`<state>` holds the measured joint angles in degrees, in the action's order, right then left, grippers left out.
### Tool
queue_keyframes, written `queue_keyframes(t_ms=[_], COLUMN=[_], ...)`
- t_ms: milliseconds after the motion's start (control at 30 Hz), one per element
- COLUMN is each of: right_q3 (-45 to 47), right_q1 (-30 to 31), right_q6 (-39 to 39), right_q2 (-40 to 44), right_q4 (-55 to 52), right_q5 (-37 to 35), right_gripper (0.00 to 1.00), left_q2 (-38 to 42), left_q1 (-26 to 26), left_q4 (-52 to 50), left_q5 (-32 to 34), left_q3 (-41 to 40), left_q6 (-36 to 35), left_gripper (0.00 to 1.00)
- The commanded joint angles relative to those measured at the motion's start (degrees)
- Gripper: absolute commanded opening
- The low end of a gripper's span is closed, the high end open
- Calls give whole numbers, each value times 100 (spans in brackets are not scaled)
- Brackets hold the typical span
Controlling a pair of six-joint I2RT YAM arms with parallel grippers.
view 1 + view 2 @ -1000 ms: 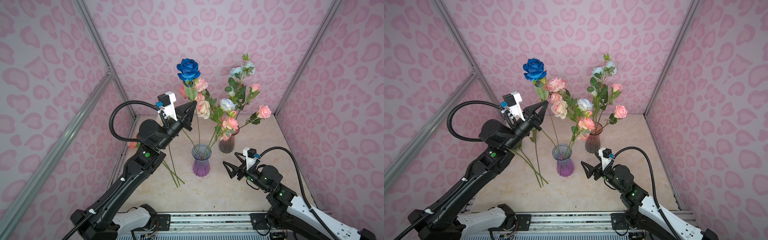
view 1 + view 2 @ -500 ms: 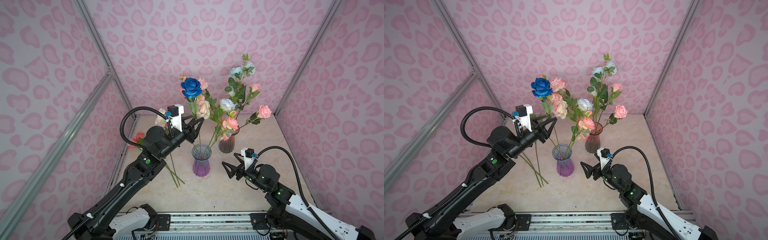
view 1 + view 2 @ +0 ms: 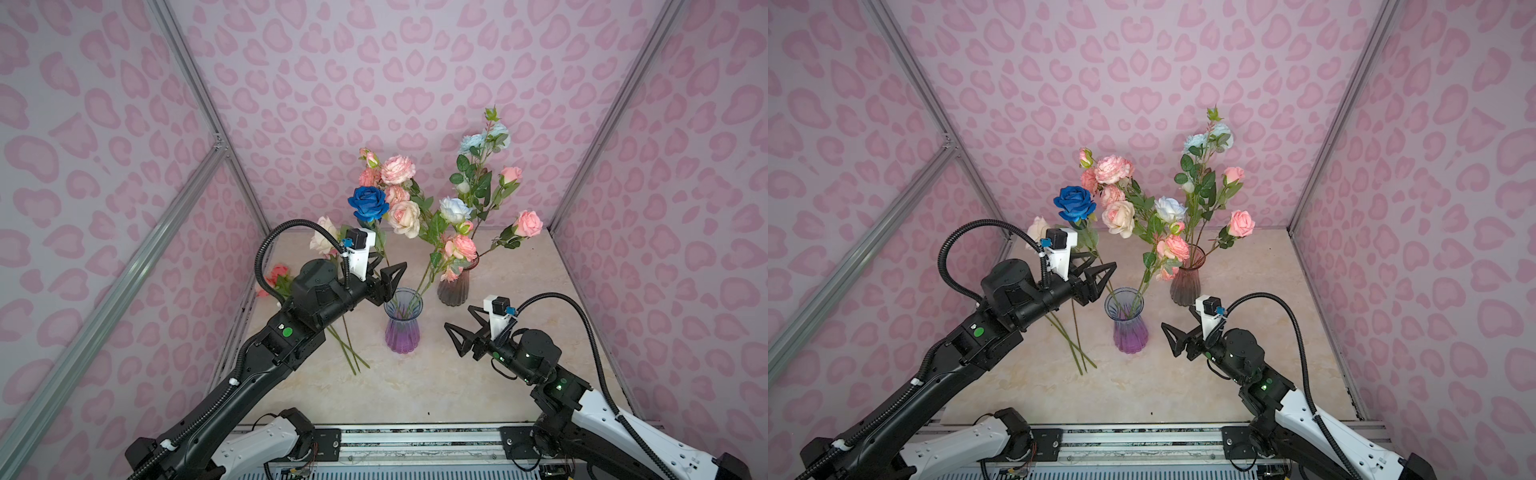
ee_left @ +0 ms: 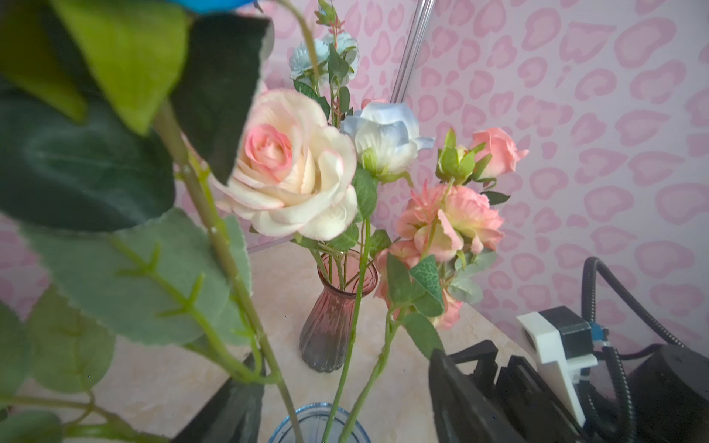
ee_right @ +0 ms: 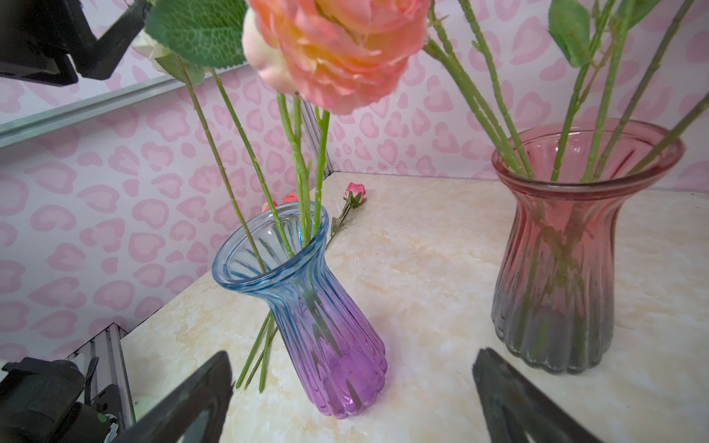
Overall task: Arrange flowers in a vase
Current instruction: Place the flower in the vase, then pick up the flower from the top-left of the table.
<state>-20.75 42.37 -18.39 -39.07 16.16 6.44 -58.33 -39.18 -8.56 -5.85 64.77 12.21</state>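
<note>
left tool | jaws wide | dark blue rose stem between them, in vase

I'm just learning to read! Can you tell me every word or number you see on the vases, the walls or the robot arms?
No text can be read anywhere in these pictures.
The blue-and-purple vase and the pink vase are plain ribbed glass.
The wall shows only pink blotches.
The green dot on the left arm carries no letters.
</note>
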Motion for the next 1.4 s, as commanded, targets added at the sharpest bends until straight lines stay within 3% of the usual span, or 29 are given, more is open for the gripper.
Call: queue_keyframes(t_ms=[0, 233, 333, 433, 467, 633, 833, 1067, 1167, 1367], right_q3=[45, 71, 71, 94, 91, 62, 85, 93, 115, 132], right_q1=[13, 9, 8, 9, 11, 18, 33, 52, 78, 114], right_q6=[-31, -68, -68, -77, -77, -103, -121, -120, -142, -129], right_q2=[-22, -2, 37, 39, 33, -27, 3, 9, -43, -28], right_q4=[159, 175, 159, 199, 218, 221, 205, 240, 312, 318], right_q5=[-4, 34, 16, -28, -29, 23, -19, -76, -73, -94], right_gripper=[99, 99, 99, 99, 99, 99, 99, 99, 98, 98], left_q2=[-61, -435, -513, -701, -740, -831, -890, -111, 723, 2270], left_q1=[-42, -178, -365, -392, -413, -432, -497, -499, -502, -410], left_q4=[-550, -1857, -2361, -3022, -3129, -3520, -3735, -3518, -2755, -1824], left_q5=[-108, 81, 586, 654, 713, 1219, 1256, 1278, 1940, 4777], left_q3=[196, 824, 1027, 1349, 1399, 1462, 1424, 1352, 661, -813], left_q6=[-298, -593, -607, -654, -616, -561, -612, -783, -668, 356], left_gripper=[68, 68, 76, 79, 92, 95, 97, 97, 97, 96])
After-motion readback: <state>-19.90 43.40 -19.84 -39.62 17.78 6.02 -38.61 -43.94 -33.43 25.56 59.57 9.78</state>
